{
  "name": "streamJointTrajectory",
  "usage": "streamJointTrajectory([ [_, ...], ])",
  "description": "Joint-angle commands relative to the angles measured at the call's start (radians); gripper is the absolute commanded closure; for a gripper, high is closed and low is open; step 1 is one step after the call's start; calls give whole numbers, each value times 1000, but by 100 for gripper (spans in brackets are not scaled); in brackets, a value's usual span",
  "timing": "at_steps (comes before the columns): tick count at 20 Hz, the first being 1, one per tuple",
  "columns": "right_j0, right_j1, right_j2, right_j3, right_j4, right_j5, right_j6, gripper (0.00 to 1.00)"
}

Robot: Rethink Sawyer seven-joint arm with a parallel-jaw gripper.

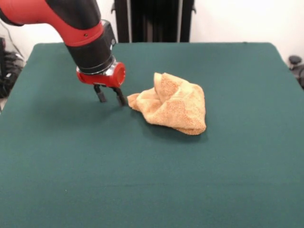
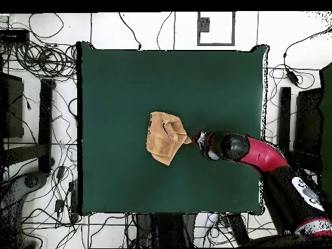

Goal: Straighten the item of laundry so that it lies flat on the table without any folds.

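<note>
One towel [image 1: 173,103], one end effector [image 1: 110,96], one bench [image 1: 152,180]. Towel lies crumpled, heaped in folds mid-bench, its nearest corner just beside end effector's fingertip; contact unclear. End effector low over bench, two fingers fully apart, holding nothing. Towel's band and tag hidden in folds. Overhead: fingers hidden under wrist [image 2: 211,145].

crumpled towel [image 1: 173,103], open gripper [image 1: 110,96] beside it
</note>
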Motion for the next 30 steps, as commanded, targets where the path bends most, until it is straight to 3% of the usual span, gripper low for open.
streamJointTrajectory([
  [1, 134, 27, 98, -28, 61, -99, 115, 0],
  [12, 250, -76, 7, -9, 167, -21, 230, 0],
  [23, 270, -30, -20, -52, 219, -33, 167, 0],
  [30, 254, -2, -22, -65, 206, -54, 132, 0],
])
